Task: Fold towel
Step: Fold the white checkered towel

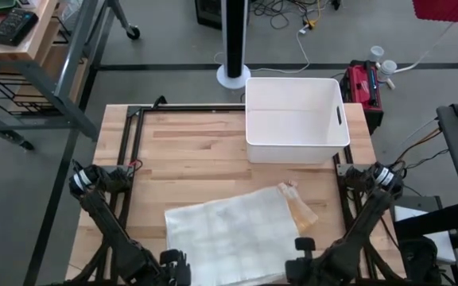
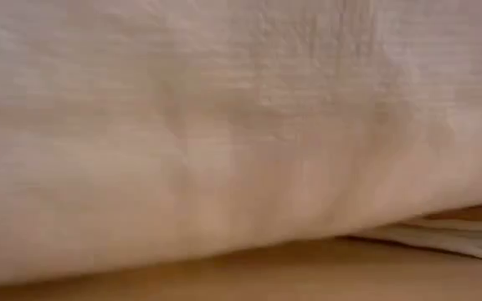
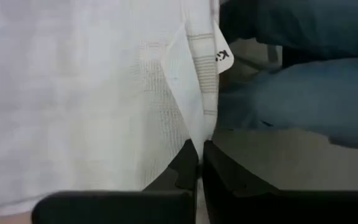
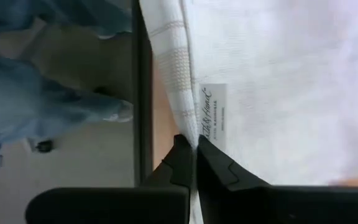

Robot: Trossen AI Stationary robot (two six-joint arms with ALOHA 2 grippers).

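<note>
The left gripper (image 3: 199, 163) and right gripper (image 4: 194, 158) each pinch a near corner of the towel (image 1: 233, 230) with jaws pressed tight. Its near edge is held up off the surface (image 1: 189, 143), the rest stretching away toward the white bin (image 1: 296, 119).

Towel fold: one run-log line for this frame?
stage: near corners gripped | left tool: shut on towel edge | right tool: shut on towel edge | towel: near edge lifted off table | bin: behind, untouched

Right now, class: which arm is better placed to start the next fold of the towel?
Neither alone: the left gripper and the right gripper are each shut on a near edge of the towel, so both should lift together.
</note>
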